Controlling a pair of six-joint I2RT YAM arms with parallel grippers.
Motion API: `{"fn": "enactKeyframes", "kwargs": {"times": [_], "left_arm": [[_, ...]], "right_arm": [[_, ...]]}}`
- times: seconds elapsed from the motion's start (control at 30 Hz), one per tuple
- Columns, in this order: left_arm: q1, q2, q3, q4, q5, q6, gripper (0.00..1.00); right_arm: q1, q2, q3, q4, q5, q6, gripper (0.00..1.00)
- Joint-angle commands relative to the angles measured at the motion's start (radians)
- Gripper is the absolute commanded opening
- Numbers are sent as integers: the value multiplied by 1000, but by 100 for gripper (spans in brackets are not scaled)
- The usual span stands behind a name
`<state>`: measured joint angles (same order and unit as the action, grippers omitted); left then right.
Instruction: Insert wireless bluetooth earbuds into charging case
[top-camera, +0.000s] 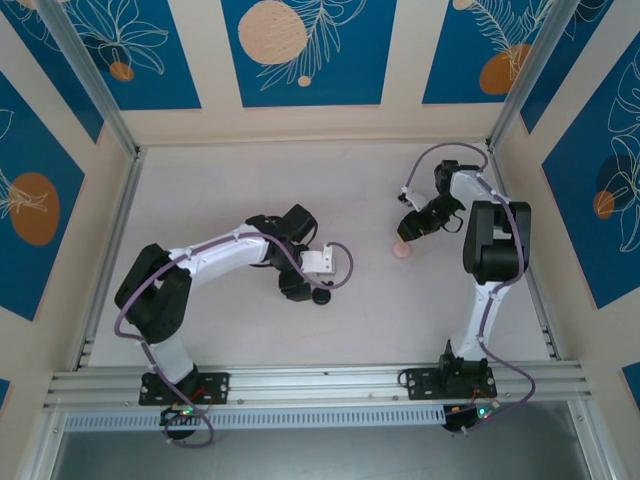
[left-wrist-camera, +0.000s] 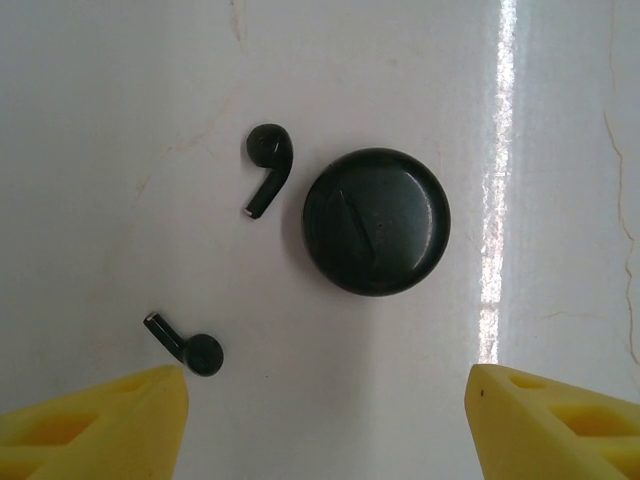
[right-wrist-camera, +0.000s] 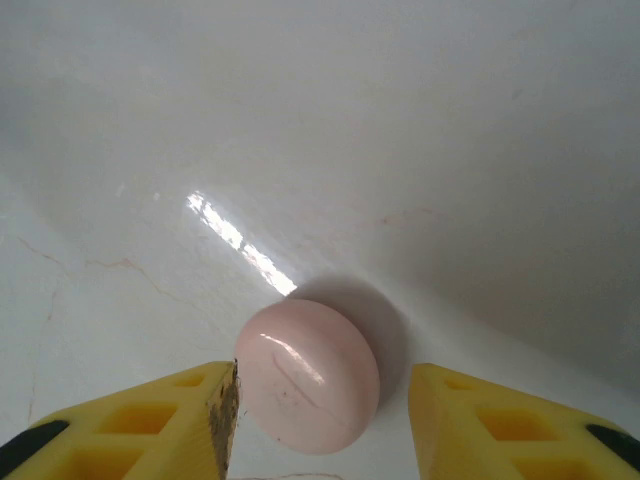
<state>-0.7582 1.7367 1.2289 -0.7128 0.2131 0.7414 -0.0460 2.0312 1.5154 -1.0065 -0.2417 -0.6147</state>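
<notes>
Black bud (left-wrist-camera: 268, 168) on table (left-wrist-camera: 100, 100) just beside shut black case (left-wrist-camera: 376, 221), apart from it; second black bud (left-wrist-camera: 188, 349) close by a left fingertip (left-wrist-camera: 150, 400), contact hard to tell. Left gripper (left-wrist-camera: 327, 385) spread wide, empty, fingers cut off by frame edge. Right gripper (right-wrist-camera: 323, 392) open above shut pink case (right-wrist-camera: 307, 376), centre-right of table; neither finger touching.

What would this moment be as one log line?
left claw: open over two loose black earbuds beside shut black case | right claw: open above shut pink case
</notes>
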Motion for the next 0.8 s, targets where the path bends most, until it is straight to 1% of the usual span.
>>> {"fn": "enactKeyframes", "kwargs": {"times": [0.0,0.1,0.17,0.23,0.33,0.47,0.53,0.67,0.77], "left_arm": [[-18,0,1,12,33,27,72],[-35,15,6,19,16,37,72],[-43,29,7,28,14,53,71],[-51,50,20,30,16,64,71],[-59,82,40,42,8,39,71],[-85,116,49,48,-57,7,70],[-96,125,48,43,-67,-8,70],[-110,128,44,38,-74,-59,70],[-122,144,64,15,-121,-132,68]], "right_arm": [[8,-111,-45,88,-82,53,50],[5,-232,-120,208,-174,138,51],[5,-324,-202,324,-229,215,51],[7,-423,-305,457,-312,311,51],[23,-535,-427,574,-377,423,51],[40,-639,-540,640,-362,526,52],[41,-678,-580,651,-343,566,54],[43,-717,-615,657,-320,633,56],[44,-737,-616,649,-304,692,57]]}}
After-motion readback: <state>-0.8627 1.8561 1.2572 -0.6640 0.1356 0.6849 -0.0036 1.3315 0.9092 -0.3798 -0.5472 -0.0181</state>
